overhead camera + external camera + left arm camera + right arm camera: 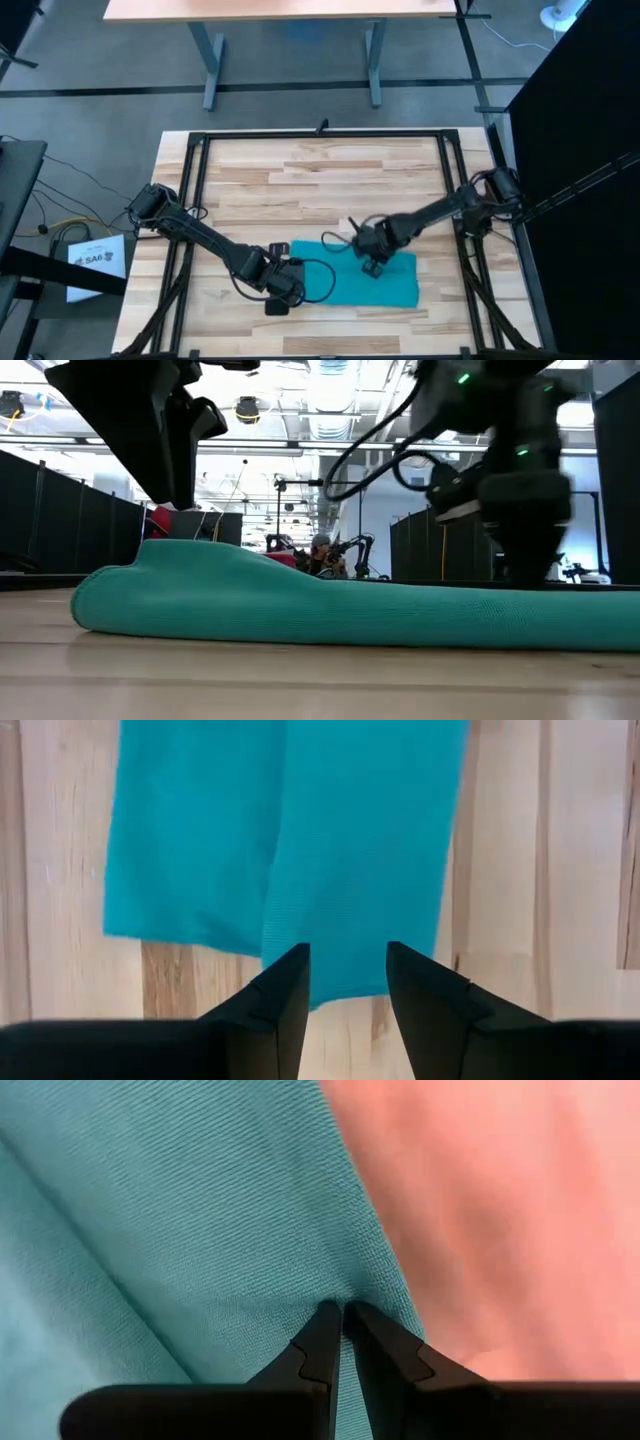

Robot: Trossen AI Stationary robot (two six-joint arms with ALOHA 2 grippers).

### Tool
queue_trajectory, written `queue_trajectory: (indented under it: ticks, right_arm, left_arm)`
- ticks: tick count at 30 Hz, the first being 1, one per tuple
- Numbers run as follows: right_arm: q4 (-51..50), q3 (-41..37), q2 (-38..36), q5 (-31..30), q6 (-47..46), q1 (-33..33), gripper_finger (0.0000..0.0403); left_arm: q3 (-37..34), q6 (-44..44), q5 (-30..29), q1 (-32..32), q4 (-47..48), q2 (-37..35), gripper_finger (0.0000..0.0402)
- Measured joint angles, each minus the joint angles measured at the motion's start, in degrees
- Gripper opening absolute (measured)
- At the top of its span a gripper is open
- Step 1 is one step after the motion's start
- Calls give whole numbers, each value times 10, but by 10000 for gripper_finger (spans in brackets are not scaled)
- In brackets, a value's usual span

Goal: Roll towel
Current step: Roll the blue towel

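Observation:
The teal towel (355,278) lies on the wooden table toward its near edge, also in the low view (330,610). Its left end is folded over into a low hump (150,585). My left gripper (281,297) is open at that left end, its fingers (285,995) well above the towel. My right gripper (374,264) points down at the towel's far part and is shut on the cloth (200,1210). My right gripper pinches the towel close to its edge (347,1295) between its two fingertips, from above, pointing down. The cloth puckers into a small fold at the tips. The towel lies on the table around the hold. My left gripper does not touch the towel.
Black frame rails (200,190) run along the table's left, right and far sides. Bare wood (320,180) lies beyond the towel toward the far edge. A second table (290,10) stands beyond the far edge.

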State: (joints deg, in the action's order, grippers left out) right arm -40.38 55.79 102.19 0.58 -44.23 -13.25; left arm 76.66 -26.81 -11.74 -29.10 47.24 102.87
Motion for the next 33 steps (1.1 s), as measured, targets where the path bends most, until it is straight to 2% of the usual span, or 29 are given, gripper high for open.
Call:
queue_trajectory:
  ticks: [6, 10, 18, 26, 33]
  right_arm:
    - [-25, -1, -1, 4, 72, 78, 22]
    - [-33, -3, -24, -4, 73, 69, 22]
    - [-37, -4, -129, -36, 65, -42, 22]
    - [-83, -3, -183, -74, -36, -169, 26]
    - [-169, -3, -185, -74, -82, -265, 82]
  left_arm:
    - [0, -1, 2, 0, 7, 0, 119]
    - [0, -10, -1, -1, 34, 0, 119]
    - [0, -38, -60, -2, 24, 0, 119]
    - [15, -34, -70, 22, -10, 0, 119]
    - [17, -35, -66, 59, -16, 0, 121]
